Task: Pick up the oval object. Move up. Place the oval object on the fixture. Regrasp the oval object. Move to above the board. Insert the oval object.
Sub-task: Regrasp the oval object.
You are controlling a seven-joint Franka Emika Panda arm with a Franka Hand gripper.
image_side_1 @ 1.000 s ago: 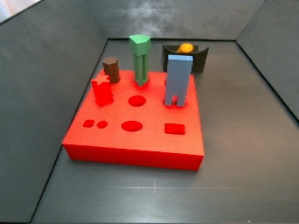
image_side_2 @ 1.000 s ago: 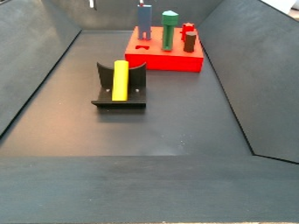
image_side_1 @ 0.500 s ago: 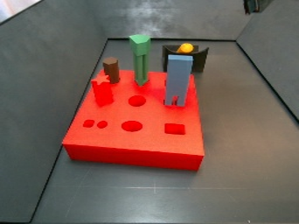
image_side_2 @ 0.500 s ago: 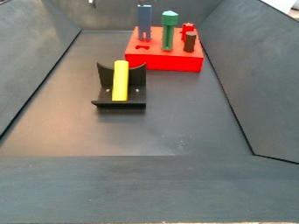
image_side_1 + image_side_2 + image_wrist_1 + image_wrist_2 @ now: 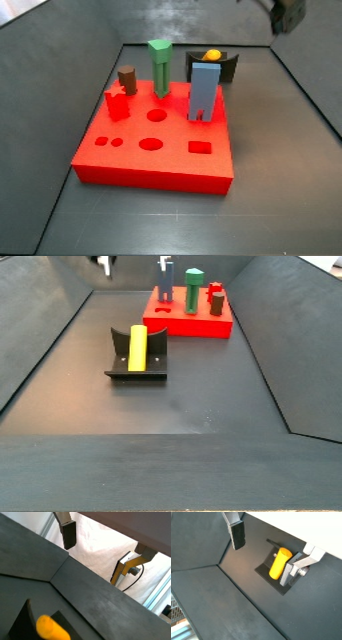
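The oval object (image 5: 136, 346), a yellow-orange peg, lies in the dark fixture (image 5: 135, 375) on the floor, apart from the red board (image 5: 187, 324). In a side view only its end (image 5: 211, 54) shows above the fixture (image 5: 227, 66), behind the board (image 5: 154, 150). The gripper (image 5: 286, 12) hangs high above, at the edge of both side views (image 5: 104, 262). It is open, with nothing between its fingers. Both wrist views look down on the peg (image 5: 280, 562) (image 5: 50, 628) in the fixture (image 5: 268, 569) (image 5: 23, 619), far below the gripper (image 5: 268, 549) (image 5: 100, 549).
On the board stand a tall green post (image 5: 160, 66), a blue post (image 5: 203, 90), a brown cylinder (image 5: 127, 79) and a red block (image 5: 116, 104). Grey walls (image 5: 54, 326) slope up around the dark floor.
The gripper has come further into both side views from the upper edge, lower than before. The peg, fixture and board have not moved.
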